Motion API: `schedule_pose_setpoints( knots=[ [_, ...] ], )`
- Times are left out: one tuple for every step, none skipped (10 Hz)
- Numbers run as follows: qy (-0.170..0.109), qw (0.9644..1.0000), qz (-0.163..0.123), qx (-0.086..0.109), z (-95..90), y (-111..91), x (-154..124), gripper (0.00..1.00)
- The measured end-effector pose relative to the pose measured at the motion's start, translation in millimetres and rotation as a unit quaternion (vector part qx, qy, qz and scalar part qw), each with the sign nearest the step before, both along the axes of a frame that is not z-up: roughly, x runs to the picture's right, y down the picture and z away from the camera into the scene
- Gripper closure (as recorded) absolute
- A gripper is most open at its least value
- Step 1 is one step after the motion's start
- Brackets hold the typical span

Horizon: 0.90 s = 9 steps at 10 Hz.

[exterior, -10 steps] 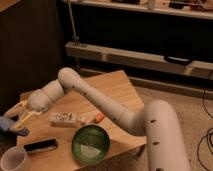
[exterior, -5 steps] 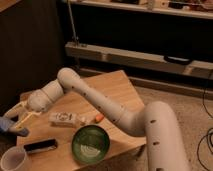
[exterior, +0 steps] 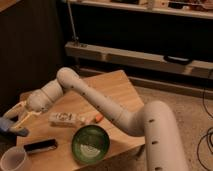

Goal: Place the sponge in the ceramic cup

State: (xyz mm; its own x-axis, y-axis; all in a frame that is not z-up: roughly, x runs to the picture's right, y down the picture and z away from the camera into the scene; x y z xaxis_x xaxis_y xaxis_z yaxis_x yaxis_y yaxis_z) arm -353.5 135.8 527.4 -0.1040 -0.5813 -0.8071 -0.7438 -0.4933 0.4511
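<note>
At the far left we see the tool (exterior: pixel 15 124) clenched on the blue sponge (exterior: pixel 6 125), off the surface (exterior: pixel 115 90) edge, the ceramic cup (exterior: pixel 14 159) just below it. Rightward lie a black block (exterior: pixel 40 146), white packet (exterior: pixel 62 119), green bowl (exterior: pixel 90 144) and carrot (exterior: pixel 98 118).

A green bowl (exterior: pixel 90 145) sits on the wooden counter (exterior: pixel 117 90), white power strip (exterior: pixel 65 119) and orange carrot (exterior: pixel 98 118) just behind it, black bar (exterior: pixel 40 146) alongside.
</note>
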Motion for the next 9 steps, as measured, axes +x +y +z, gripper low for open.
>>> schedule_pose_setpoints(
  knots=[
    [-0.010, 0.9999, -0.007, -0.003, -7.4, 12.8, -7.5, 0.81],
    [-0.016, 0.9998, -0.012, -0.007, -12.3, 23.5, -14.4, 0.81],
    [-0.024, 0.9993, -0.025, -0.012, -19.9, 41.6, -23.2, 0.81],
    [-0.024, 0.9991, -0.032, -0.014, -22.5, 51.2, -26.1, 0.81],
    [-0.020, 0.9990, -0.036, -0.017, -20.1, 58.8, -25.5, 0.81],
    [-0.015, 0.9989, -0.039, -0.019, -16.2, 63.7, -21.7, 0.81],
    [-0.007, 0.9989, -0.042, -0.021, -9.6, 66.3, -16.9, 0.81],
    [-0.002, 0.9988, -0.044, -0.021, -5.8, 68.7, -13.5, 0.81],
    [0.003, 0.9987, -0.045, -0.022, -0.2, 71.5, -9.8, 0.81]
  ],
)
